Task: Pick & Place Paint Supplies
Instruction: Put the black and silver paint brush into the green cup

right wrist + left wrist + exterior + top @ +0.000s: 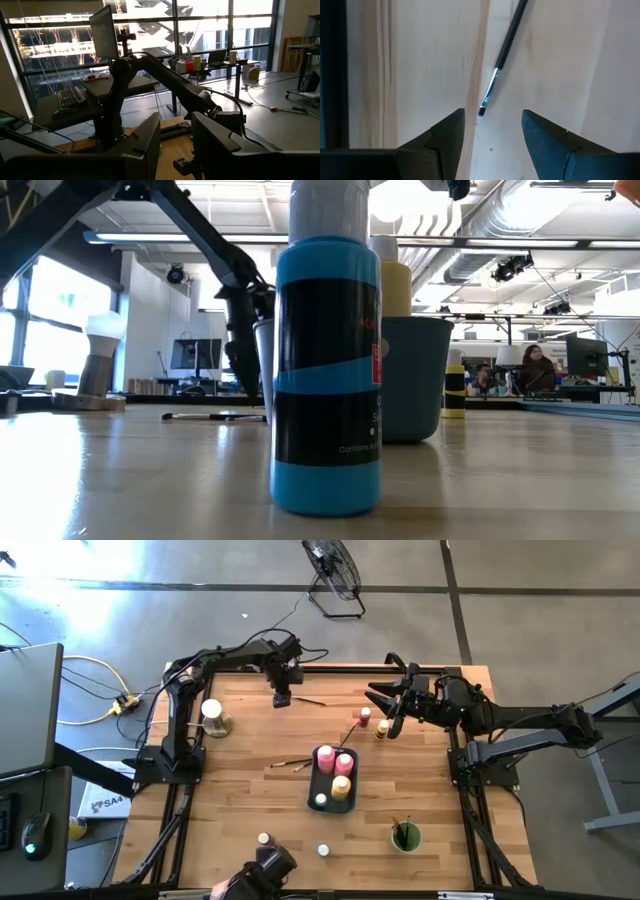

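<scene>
A thin dark-handled paintbrush lies flat on the wooden table near its far edge. My left gripper hangs over the brush's bristle end, pointing down and open. In the left wrist view the bristle tip lies between the two fingertips of my left gripper, untouched. My right gripper is raised over the table's far right, pointing level, open and with nothing in it. Pink and yellow bottles and a small jar stand in the dark tray. A small pink bottle and a yellow one stand on the table below my right gripper.
Three more brushes lie near the tray. A green cup with brushes stands near right. A blue bottle and a small jar stand near the front edge. A white-topped object on a wooden disc sits far left.
</scene>
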